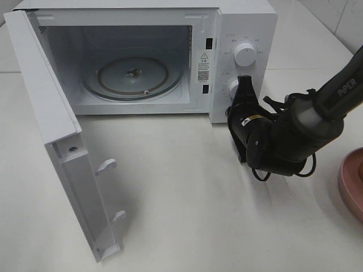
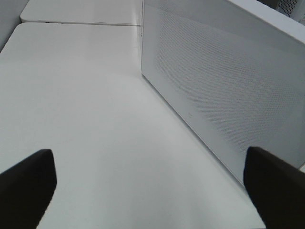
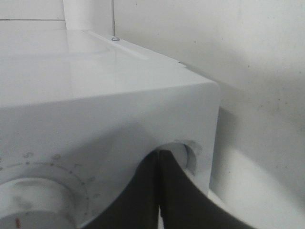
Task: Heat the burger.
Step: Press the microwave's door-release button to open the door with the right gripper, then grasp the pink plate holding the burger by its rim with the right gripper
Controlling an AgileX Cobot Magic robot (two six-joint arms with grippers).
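microwave (image 1: 244, 22) stands open, glass turntable (image 1: 133, 76) bare; burger shows in no view, only a pink plate (image 1: 353, 184) rim at the right edge. right gripper (image 1: 244, 82), fingers pressed together, sits by the lower dial (image 1: 231, 88); left gripper (image 2: 147, 160) gapes. loading looks pending: next calls for fetching the burger.

The left gripper (image 2: 152, 191) is held over the white table (image 2: 90, 100), fingers spread wide, near the microwave's open door.

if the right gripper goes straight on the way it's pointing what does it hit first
Most likely the lower knob on the microwave's control panel: the right gripper, jaws shut, has its tips right at it. Whether they already touch, I cannot tell.
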